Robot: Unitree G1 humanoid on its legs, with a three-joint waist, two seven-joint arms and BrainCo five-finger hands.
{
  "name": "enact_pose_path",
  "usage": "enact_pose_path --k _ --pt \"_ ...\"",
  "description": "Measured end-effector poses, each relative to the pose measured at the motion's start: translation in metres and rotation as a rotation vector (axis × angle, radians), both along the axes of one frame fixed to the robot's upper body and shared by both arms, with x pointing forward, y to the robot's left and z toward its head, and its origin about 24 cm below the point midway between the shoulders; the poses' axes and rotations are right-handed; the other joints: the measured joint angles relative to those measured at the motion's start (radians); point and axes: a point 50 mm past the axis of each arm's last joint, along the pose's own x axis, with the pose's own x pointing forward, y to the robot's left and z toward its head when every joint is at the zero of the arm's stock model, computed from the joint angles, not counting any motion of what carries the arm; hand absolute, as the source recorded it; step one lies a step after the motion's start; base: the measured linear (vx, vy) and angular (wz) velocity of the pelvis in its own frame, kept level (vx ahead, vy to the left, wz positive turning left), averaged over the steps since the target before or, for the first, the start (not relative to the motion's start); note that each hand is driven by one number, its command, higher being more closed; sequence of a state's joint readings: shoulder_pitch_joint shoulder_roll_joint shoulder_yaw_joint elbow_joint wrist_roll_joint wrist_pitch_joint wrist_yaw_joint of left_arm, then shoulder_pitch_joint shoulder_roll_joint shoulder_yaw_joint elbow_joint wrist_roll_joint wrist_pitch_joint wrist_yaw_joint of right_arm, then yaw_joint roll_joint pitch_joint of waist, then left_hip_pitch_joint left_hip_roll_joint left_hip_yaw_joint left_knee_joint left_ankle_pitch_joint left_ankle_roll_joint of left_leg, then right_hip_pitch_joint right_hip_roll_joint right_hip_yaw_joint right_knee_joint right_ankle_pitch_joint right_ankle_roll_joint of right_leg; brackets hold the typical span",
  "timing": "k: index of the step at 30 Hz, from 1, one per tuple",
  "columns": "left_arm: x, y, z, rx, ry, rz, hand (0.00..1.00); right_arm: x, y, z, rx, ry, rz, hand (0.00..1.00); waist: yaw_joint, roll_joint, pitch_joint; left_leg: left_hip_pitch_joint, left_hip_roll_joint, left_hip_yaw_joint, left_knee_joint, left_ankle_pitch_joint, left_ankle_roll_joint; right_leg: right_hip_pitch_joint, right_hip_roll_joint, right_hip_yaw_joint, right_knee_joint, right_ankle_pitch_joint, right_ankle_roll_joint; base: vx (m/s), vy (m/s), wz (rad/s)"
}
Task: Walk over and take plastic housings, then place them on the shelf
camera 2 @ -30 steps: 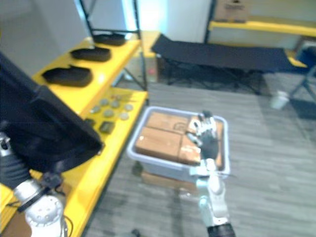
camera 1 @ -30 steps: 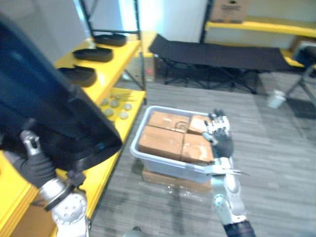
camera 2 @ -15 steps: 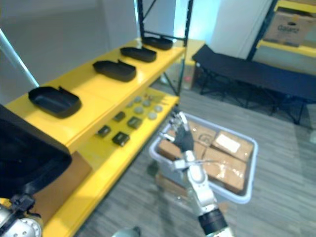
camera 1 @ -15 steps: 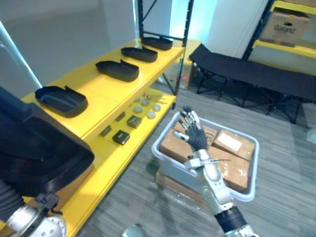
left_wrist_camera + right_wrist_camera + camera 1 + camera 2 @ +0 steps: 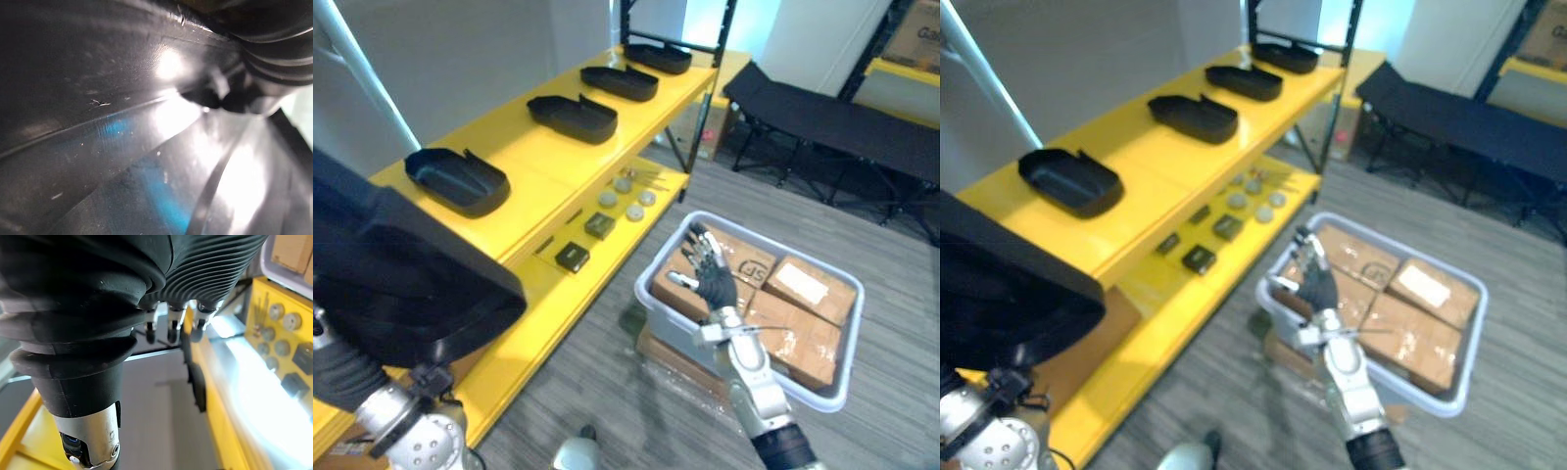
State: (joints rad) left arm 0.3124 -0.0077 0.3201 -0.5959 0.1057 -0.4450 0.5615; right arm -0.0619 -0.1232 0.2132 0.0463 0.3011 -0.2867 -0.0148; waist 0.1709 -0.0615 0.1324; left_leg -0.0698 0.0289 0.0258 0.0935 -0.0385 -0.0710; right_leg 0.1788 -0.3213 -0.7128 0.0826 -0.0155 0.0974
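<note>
Right hand [image 5: 713,285], now over cardboard boxes [image 5: 806,331]

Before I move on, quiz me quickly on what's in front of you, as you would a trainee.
1. How many housings lie on the top shelf?
2. True or false: the right hand is open and holds nothing.
3. What lies on the lower shelf? A) boxes B) small parts C) a bin
Key: 1) four; 2) true; 3) B.
</note>
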Motion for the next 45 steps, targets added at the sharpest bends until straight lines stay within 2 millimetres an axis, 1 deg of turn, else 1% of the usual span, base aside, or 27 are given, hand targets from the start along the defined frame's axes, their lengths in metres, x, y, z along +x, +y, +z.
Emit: enact_pose_path --k 1,2,3,5,7,10,14,18,19,20,21,25,28,30,31,32,34,35,36,37,38,40,41,42,43,44,45 --pt "0.001 0.000 0.002 0.020 -0.001 -0.003 1.00 0.000 -0.001 0.000 0.001 -0.004 -0.005 0.00 -0.004 0.003 0.002 -0.001 -0.001 -0.010 0.000 0.000 0.000 -0.003 0.000 0.014 0.013 -0.012 -0.014 0.02 -0.004 0.53" --pt "0.005 -0.003 0.005 0.056 -0.003 -0.028 1.00 -0.002 -0.006 0.001 0.003 -0.016 -0.021 0.00 -0.027 0.009 0.006 -0.005 -0.008 -0.049 -0.007 0.010 0.003 -0.003 0.002 0.068 0.043 -0.033 -0.042 0.02 0.010 0.87" --pt "0.009 -0.006 0.010 0.090 -0.013 -0.072 1.00 -0.003 -0.012 0.000 0.002 -0.021 -0.044 0.00 -0.042 0.013 0.008 -0.004 -0.012 -0.088 -0.030 0.030 -0.001 -0.006 0.003 0.134 0.075 -0.033 -0.042 0.02 0.012 1.02" --pt "0.015 -0.011 0.017 0.151 -0.035 -0.132 1.00 -0.004 -0.020 0.002 -0.007 -0.039 -0.070 0.00 -0.048 0.016 0.008 -0.002 -0.010 -0.137 -0.069 0.068 -0.013 -0.023 0.011 0.207 0.112 -0.034 -0.040 0.04 -0.011 0.85" --pt "0.017 -0.014 0.022 0.183 -0.059 -0.166 1.00 -0.004 -0.026 0.009 -0.015 -0.082 -0.078 0.00 -0.042 0.011 0.010 -0.024 -0.014 -0.158 -0.077 0.087 -0.015 -0.038 0.013 0.215 0.119 -0.043 -0.026 0.06 -0.046 0.45" --pt "0.021 -0.012 0.015 0.170 -0.030 -0.175 1.00 0.000 -0.023 0.017 -0.023 -0.127 -0.044 0.00 -0.033 0.007 0.016 -0.037 -0.016 -0.148 -0.045 0.088 -0.016 -0.018 0.014 0.217 0.089 -0.051 -0.013 0.04 -0.056 0.07" --pt "0.024 -0.012 0.010 0.163 0.000 -0.188 1.00 0.003 -0.021 0.026 -0.040 -0.175 -0.003 0.00 -0.034 0.023 0.028 -0.033 0.020 -0.124 -0.012 0.087 -0.017 0.007 0.059 0.222 0.063 -0.056 -0.006 -0.04 -0.072 -0.09" --pt "0.024 -0.012 0.006 0.146 0.014 -0.185 1.00 0.000 -0.024 0.022 -0.060 -0.163 0.009 0.00 -0.047 0.028 0.049 -0.020 0.037 -0.096 -0.013 0.083 -0.034 0.016 0.065 0.241 0.063 -0.115 0.058 -0.12 -0.080 -0.16" --pt "0.023 -0.012 0.004 0.139 0.023 -0.185 1.00 -0.003 -0.026 0.017 -0.063 -0.148 0.013 0.00 -0.047 0.038 0.058 -0.017 0.041 -0.089 -0.010 0.085 -0.039 0.017 0.067 0.252 0.065 -0.136 0.063 -0.16 -0.066 -0.21" --pt "0.022 -0.013 0.001 0.132 0.034 -0.188 1.00 -0.007 -0.028 0.012 -0.061 -0.127 0.016 0.00 -0.057 0.051 0.062 -0.016 0.051 -0.089 -0.011 0.087 -0.042 0.011 0.073 0.255 0.078 -0.142 0.057 -0.20 -0.057 -0.16" --pt "0.019 -0.013 -0.001 0.127 0.046 -0.186 1.00 -0.011 -0.029 0.007 -0.062 -0.107 0.020 0.00 -0.062 0.056 0.061 -0.017 0.059 -0.082 -0.011 0.089 -0.044 -0.003 0.075 0.263 0.088 -0.155 0.054 -0.21 -0.034 -0.08" --pt "0.014 -0.013 -0.007 0.103 0.073 -0.171 1.00 -0.015 -0.029 0.004 -0.030 -0.103 0.020 0.00 -0.068 0.054 0.062 -0.028 0.065 -0.070 0.005 0.089 -0.043 -0.021 0.072 0.274 0.115 -0.170 0.060 -0.11 0.000 -0.04" --pt "0.013 -0.013 -0.007 0.101 0.068 -0.166 1.00 -0.017 -0.027 0.006 -0.010 -0.126 0.013 0.00 -0.062 0.042 0.063 -0.057 0.048 -0.072 0.023 0.085 -0.038 -0.029 0.056 0.262 0.118 -0.173 0.066 -0.01 0.043 0.16" --pt "0.010 -0.011 -0.003 0.122 0.051 -0.158 1.00 -0.017 -0.023 0.008 0.021 -0.138 0.002 0.00 -0.053 0.011 0.060 -0.066 0.012 -0.075 0.030 0.078 -0.029 -0.017 0.023 0.240 0.120 -0.179 0.075 0.09 0.075 0.32" --pt "0.009 -0.011 -0.001 0.131 0.042 -0.156 1.00 -0.017 -0.023 0.009 0.026 -0.142 -0.004 0.00 -0.048 0.003 0.055 -0.075 0.003 -0.077 0.042 0.069 -0.024 -0.016 0.016 0.236 0.119 -0.180 0.076 0.12 0.098 0.35" --pt "0.007 -0.011 0.004 0.149 0.015 -0.152 1.00 -0.018 -0.024 0.013 0.032 -0.160 -0.013 0.00 -0.042 -0.016 0.055 -0.088 -0.022 -0.076 0.067 0.041 -0.012 0.001 -0.006 0.218 0.120 -0.175 0.072 0.17 0.117 0.37" --pt "0.006 -0.013 0.009 0.173 -0.009 -0.142 1.00 -0.017 -0.028 0.016 0.023 -0.169 -0.038 0.00 -0.042 -0.011 0.052 -0.086 -0.035 -0.086 0.096 0.013 -0.001 -0.039 -0.045 0.231 0.261 -0.146 0.046 0.18 0.157 0.37" --pt "0.005 -0.012 0.012 0.211 -0.013 -0.120 1.00 -0.017 -0.030 0.017 0.017 -0.178 -0.050 0.00 -0.043 -0.007 0.050 -0.067 -0.040 -0.094 0.092 0.003 0.014 -0.101 -0.075 0.279 0.411 -0.109 -0.007 0.17 0.184 0.21" --pt "0.005 -0.008 0.016 0.252 -0.016 -0.090 1.00 -0.016 -0.029 0.021 0.005 -0.207 -0.051 0.00 -0.043 -0.007 0.049 -0.041 -0.043 -0.096 0.078 -0.006 0.026 -0.160 -0.092 0.340 0.526 -0.036 -0.030 0.20 0.171 0.13" --pt "0.005 -0.007 0.018 0.273 -0.016 -0.075 1.00 -0.014 -0.028 0.023 0.006 -0.225 -0.048 0.00 -0.044 -0.006 0.048 -0.026 -0.043 -0.099 0.068 -0.008 0.032 -0.184 -0.097 0.369 0.571 0.012 -0.030 0.25 0.131 0.12" --pt "0.006 -0.005 0.022 0.302 -0.027 -0.058 1.00 -0.013 -0.027 0.029 0.009 -0.263 -0.042 0.00 -0.051 0.008 0.054 0.003 -0.035 -0.126 0.049 -0.011 0.043 -0.229 -0.096 0.415 0.654 0.047 -0.033 0.28 0.054 0.32" --pt "0.016 -0.004 0.029 0.321 -0.067 -0.053 1.00 -0.009 -0.025 0.040 0.008 -0.328 -0.031 0.00 -0.078 0.011 0.053 0.014 -0.028 -0.185 0.045 -0.016 0.051 -0.258 -0.035 0.439 0.672 -0.134 -0.042 0.25 0.002 0.72" --pt "0.027 -0.003 0.032 0.317 -0.083 -0.056 1.00 -0.005 -0.025 0.048 0.003 -0.360 -0.024 0.00 -0.089 0.022 0.049 0.018 -0.019 -0.224 0.043 -0.016 0.045 -0.263 0.030 0.451 0.588 -0.197 -0.046 0.18 -0.024 0.87" --pt "0.033 -0.002 0.033 0.312 -0.087 -0.060 1.00 -0.003 -0.024 0.053 -0.002 -0.379 -0.018 0.00 -0.093 0.025 0.048 0.018 -0.018 -0.246 0.043 -0.016 0.040 -0.264 0.062 0.471 0.525 -0.216 -0.046 0.17 -0.050 1.04" --pt "0.045 0.000 0.035 0.305 -0.090 -0.069 1.00 0.001 -0.023 0.061 -0.019 -0.412 -0.002 0.00 -0.098 0.029 0.050 0.019 -0.020 -0.285 0.044 -0.020 0.031 -0.265 0.109 0.526 0.415 -0.224 -0.052 0.17 -0.108 1.01" --pt "0.053 0.000 0.035 0.292 -0.086 -0.084 1.00 0.004 -0.023 0.067 -0.033 -0.432 0.009 0.00 -0.100 0.036 0.054 0.019 -0.020 -0.319 0.049 -0.025 0.025 -0.268 0.136 0.571 0.349 -0.222 -0.050 0.16 -0.166 1.29" --pt "0.059 0.000 0.032 0.270 -0.069 -0.095 1.00 0.007 -0.022 0.072 -0.048 -0.445 0.022 0.00 -0.101 0.039 0.053 0.020 -0.024 -0.361 0.051 -0.032 0.012 -0.268 0.154 0.612 0.279 -0.208 -0.032 0.19 -0.247 1.17"
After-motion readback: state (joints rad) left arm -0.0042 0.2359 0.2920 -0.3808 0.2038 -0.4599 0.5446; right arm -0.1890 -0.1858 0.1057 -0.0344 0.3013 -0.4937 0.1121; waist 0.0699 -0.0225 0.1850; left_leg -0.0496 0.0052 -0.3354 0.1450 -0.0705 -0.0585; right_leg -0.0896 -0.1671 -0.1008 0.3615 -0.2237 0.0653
